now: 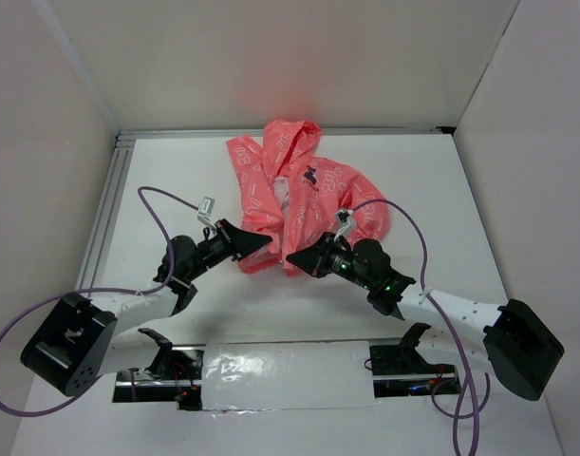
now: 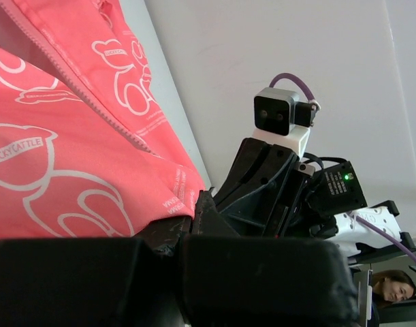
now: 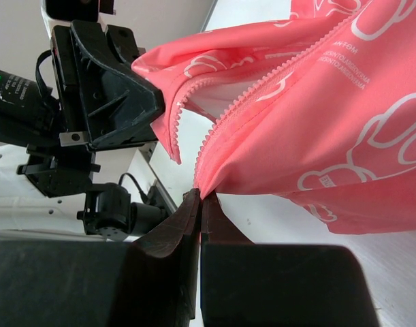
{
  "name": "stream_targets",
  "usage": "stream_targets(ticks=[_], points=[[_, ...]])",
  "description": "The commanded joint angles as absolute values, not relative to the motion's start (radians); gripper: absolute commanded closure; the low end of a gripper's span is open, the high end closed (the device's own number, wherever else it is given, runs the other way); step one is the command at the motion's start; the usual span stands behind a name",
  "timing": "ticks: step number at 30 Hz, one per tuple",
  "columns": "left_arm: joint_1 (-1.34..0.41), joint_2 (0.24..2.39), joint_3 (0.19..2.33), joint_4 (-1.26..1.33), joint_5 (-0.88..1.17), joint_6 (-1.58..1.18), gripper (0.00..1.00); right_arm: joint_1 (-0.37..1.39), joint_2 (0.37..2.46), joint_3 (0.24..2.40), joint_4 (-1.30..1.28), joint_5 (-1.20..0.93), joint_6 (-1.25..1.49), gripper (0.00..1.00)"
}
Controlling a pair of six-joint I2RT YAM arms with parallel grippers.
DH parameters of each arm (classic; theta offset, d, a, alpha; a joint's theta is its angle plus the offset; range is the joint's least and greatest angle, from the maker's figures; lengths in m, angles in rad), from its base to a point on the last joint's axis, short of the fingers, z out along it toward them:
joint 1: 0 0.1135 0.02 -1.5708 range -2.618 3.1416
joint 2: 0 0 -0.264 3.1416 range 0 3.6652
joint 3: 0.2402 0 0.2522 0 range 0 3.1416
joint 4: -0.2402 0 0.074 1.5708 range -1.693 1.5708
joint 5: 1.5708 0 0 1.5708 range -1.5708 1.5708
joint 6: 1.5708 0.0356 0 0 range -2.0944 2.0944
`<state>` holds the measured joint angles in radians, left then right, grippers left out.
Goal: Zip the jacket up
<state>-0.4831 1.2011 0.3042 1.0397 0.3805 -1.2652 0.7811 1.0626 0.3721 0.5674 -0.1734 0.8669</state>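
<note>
Corners of the jacket [image 1: 313, 195] sit pinched in left claw [image 1: 267, 245], right claw [image 1: 289, 258].

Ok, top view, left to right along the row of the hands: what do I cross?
In order: left arm base → left hand → right hand → right arm base. The jacket spans both hands, so it has no single place.

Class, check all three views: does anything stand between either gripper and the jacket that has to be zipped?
Nothing visible does. The left gripper and the right gripper are each already shut on the bottom edge of the jacket, one on either side of its open zipper. No other object lies between them.
</note>
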Motion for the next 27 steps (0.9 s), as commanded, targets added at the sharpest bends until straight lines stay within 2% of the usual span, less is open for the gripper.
stream_targets(ticks=[1, 27], points=[[-0.488, 1.213, 0.293, 1.181, 0.405, -1.278, 1.0, 0.788, 1.043, 0.396, 0.655, -0.195, 0.862, 1.0], [-0.488, 1.25, 0.272, 1.27, 0.423, -1.307, 1.0, 0.788, 1.062, 0.405, 0.712, -0.206, 0.871, 1.0]])
